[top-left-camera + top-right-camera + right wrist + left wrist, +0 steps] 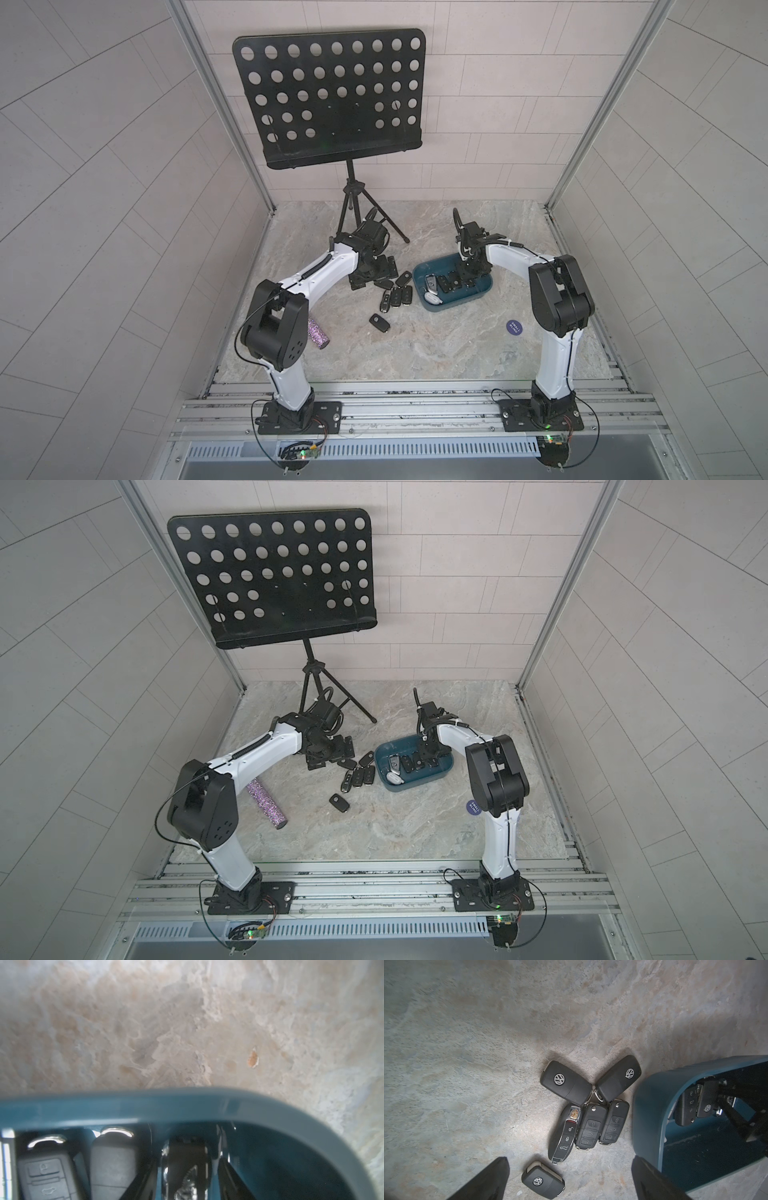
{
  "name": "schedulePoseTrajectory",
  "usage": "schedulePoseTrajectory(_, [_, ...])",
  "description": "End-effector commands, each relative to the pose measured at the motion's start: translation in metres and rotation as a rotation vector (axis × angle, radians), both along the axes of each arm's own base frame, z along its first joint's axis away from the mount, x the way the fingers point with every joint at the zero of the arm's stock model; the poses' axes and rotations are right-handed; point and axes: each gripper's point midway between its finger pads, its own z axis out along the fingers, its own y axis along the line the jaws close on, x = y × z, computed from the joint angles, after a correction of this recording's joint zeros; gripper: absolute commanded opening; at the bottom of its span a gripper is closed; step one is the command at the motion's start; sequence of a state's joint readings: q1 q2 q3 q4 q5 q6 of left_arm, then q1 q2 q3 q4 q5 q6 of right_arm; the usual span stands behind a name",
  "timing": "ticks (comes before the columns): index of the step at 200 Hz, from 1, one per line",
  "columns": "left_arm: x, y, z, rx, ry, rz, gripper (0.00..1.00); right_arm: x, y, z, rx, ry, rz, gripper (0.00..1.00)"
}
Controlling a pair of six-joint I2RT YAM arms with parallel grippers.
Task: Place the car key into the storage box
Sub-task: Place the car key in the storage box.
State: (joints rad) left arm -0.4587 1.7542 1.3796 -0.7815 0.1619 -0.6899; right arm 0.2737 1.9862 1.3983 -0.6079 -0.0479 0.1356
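The storage box point(461, 301) point(419, 782) is a shallow teal tub right of centre, and it holds several key fobs. My right gripper point(468, 277) point(187, 1159) reaches down inside it. A black car key point(185, 1178) lies between its fingers, with a strip of teal floor showing on each side, so the jaws stand open off it. My left gripper point(376, 272) point(571, 1184) hangs wide open over the loose keys point(395, 293) point(591, 1124) left of the box. A single black fob point(543, 1182) lies on the table between its fingers, untouched.
A black music stand point(328, 95) rises at the back, with its tripod feet close behind the left arm. A glittery purple tube point(319, 332) lies by the left arm. A round purple sticker point(514, 326) is on the table near the right arm. The single black fob point(379, 322) lies apart, towards the front.
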Motion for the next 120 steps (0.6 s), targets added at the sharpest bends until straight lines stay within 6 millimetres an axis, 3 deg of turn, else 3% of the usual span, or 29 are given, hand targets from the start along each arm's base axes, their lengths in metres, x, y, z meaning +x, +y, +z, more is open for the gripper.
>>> schedulePoseTrajectory(1, [-0.005, 0.009, 0.010, 0.036, -0.006, 0.028, 1.00, 0.001, -0.001, 0.018, 0.006, -0.024, -0.018, 0.55])
schedulePoseTrajectory(57, [-0.002, 0.015, 0.006, 0.072, 0.015, 0.088, 1.00, -0.003, 0.010, 0.085, 0.143, -0.128, -0.094, 0.61])
schedulePoseTrajectory(91, [0.001, 0.014, 0.001, 0.067, 0.034, 0.135, 1.00, -0.021, 0.028, 0.126, 0.311, -0.184, -0.090, 0.74])
schedulePoseTrajectory(120, [0.004, 0.012, -0.005, 0.052, 0.057, 0.202, 1.00, -0.043, 0.040, 0.145, 0.418, -0.187, -0.059, 0.88])
